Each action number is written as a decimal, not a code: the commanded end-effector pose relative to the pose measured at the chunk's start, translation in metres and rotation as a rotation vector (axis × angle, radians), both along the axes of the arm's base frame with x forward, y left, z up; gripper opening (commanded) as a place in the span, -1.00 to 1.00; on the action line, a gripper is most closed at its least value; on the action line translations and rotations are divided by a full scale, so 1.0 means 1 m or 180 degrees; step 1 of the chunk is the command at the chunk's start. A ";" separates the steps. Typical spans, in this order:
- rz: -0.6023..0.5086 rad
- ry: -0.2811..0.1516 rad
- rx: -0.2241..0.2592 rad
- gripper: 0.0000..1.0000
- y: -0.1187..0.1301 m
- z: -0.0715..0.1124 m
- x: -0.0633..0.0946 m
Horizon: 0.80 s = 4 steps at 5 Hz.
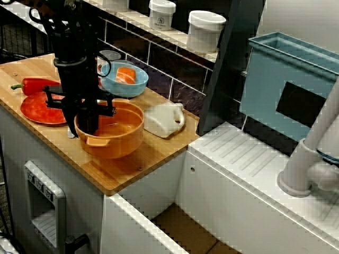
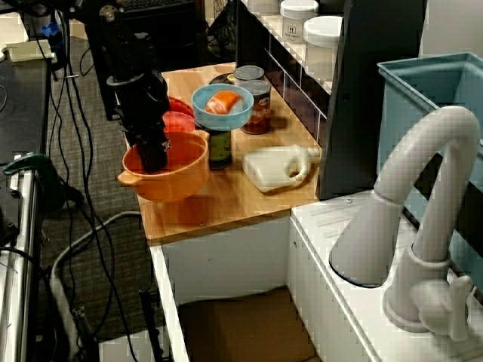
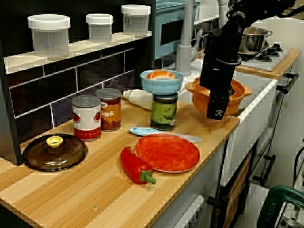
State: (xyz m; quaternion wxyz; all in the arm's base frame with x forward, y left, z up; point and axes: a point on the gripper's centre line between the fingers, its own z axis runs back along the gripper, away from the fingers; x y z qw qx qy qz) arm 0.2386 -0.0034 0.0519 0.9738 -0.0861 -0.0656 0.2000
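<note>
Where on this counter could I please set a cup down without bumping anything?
The counter is bare in front of the glass lid and red pepper, and at the corner past the orange pot; the ribbed drainboard is bare too. It is crowded around the hand, red plate, cans and white bottle.

I log on my desk (image 3: pixel 71 199): red pepper (image 3: pixel 137 167) just beside red plate (image 3: pixel 167 153) | blue-handled knife (image 3: pixel 142 131) between plate and green can (image 3: pixel 164 111) | blue bowl (image 3: pixel 161 87) atop that can | red-and-white tin (image 3: pixel 86 117) beside brown tin (image 3: pixel 110 109) | dark lid (image 3: pixel 54 152) | white bottle (image 1: pixel 164 119) lying flat
</note>
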 end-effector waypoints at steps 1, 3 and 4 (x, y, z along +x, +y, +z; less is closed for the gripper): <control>0.0030 -0.0093 0.0066 -1.00 0.006 -0.009 0.001; 0.0048 -0.0099 0.0107 -1.00 0.007 -0.018 0.002; 0.0078 -0.0094 0.0138 -1.00 0.007 -0.024 0.003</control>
